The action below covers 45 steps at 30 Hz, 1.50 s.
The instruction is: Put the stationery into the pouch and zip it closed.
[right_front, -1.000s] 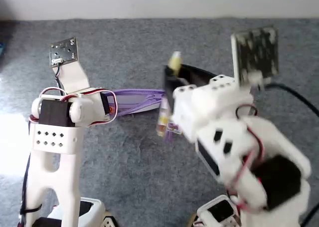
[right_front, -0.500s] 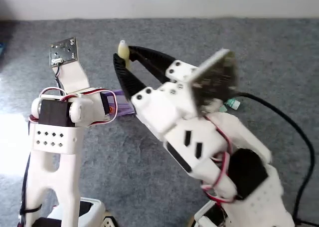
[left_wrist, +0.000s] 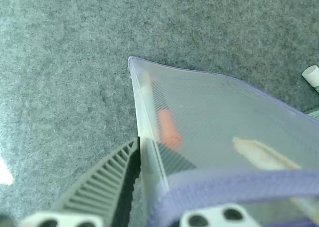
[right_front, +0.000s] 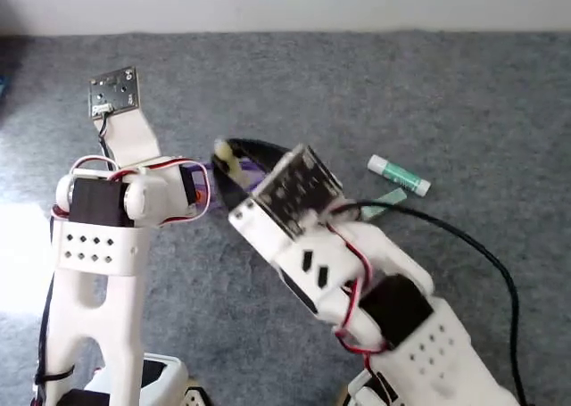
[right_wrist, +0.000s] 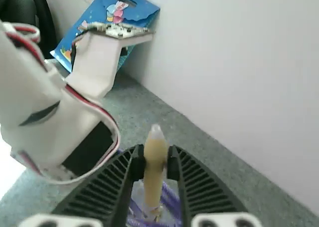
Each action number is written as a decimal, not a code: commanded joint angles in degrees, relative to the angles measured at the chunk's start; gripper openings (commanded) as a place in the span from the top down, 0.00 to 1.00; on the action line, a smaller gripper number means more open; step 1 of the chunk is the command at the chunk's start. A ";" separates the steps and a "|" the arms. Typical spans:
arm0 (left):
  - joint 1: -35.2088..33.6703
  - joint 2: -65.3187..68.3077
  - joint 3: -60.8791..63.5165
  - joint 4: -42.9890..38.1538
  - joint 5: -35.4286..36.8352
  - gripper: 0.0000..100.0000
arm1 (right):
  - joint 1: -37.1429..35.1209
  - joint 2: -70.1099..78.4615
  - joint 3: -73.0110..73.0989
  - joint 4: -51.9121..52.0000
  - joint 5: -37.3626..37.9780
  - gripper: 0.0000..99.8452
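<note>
The right gripper [right_wrist: 154, 151] had its two black fingers [right_wrist: 119, 182] squeezed tight on a pale yellow pen [right_wrist: 154, 174]. One finger was on each side, and the pen's tip stuck out past them. Just past the pen's other end was the purple edge of the pouch [left_wrist: 224, 127], but I could not tell if the pen touched it. The left gripper [left_wrist: 148, 154] was pinching the pouch at its purple edge, with one ribbed finger [left_wrist: 107, 179] on the near side of it. The pouch was see-through, and an orange thing [left_wrist: 167, 127] was in it, close to those fingers. A pale long shape [left_wrist: 256, 154] showed through the pouch too, but I could not tell if it was inside. The pouch was near the middle of the grey desk [right_front: 446, 94], between the two arms. From above, the right arm [right_front: 330, 254] covered most of it. A white and green glue stick [right_front: 399, 175] lay by itself on the right half of the desk, well apart from both grippers. A small green thing [right_front: 385, 199] lay near it, partly under a black cable [right_front: 464, 245]. Behind the left arm [right_wrist: 50, 117], a blue bag [right_wrist: 112, 17] leaned against the white wall [right_wrist: 239, 87] at the desk's far edge.
</note>
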 commanded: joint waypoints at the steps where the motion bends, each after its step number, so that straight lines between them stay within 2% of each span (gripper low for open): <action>1: -0.09 0.09 -2.15 -1.49 0.70 0.99 | -0.22 -6.46 0.00 7.78 0.53 0.78; 6: 0.18 0.09 -2.15 -1.49 0.70 0.99 | 6.02 -11.47 -1.49 14.11 -5.89 0.85; 12: 0.18 0.09 -2.15 -1.49 0.70 0.99 | 20.09 -12.26 -1.85 18.51 -16.26 1.00; 17: 0.26 0.09 -2.15 -1.41 0.70 0.99 | 30.46 -8.75 -0.26 23.34 -24.53 0.97; 22: 0.26 0.09 -2.15 -1.41 0.70 0.99 | 36.79 1.19 -0.88 24.66 -24.62 0.97; 28: 0.09 0.09 -2.15 -1.32 0.70 0.99 | 39.52 16.48 -5.19 28.88 -18.55 0.97; 36: 0.26 0.09 -2.15 -1.41 0.70 0.99 | 41.71 41.80 -18.37 35.03 -18.99 0.97; 41: 0.26 0.09 -2.15 -1.49 0.70 0.99 | 41.71 55.78 -28.66 35.65 -28.13 0.95; 45: 0.26 0.09 -2.15 -1.41 0.70 0.99 | 41.80 63.16 -34.99 36.26 -33.23 0.82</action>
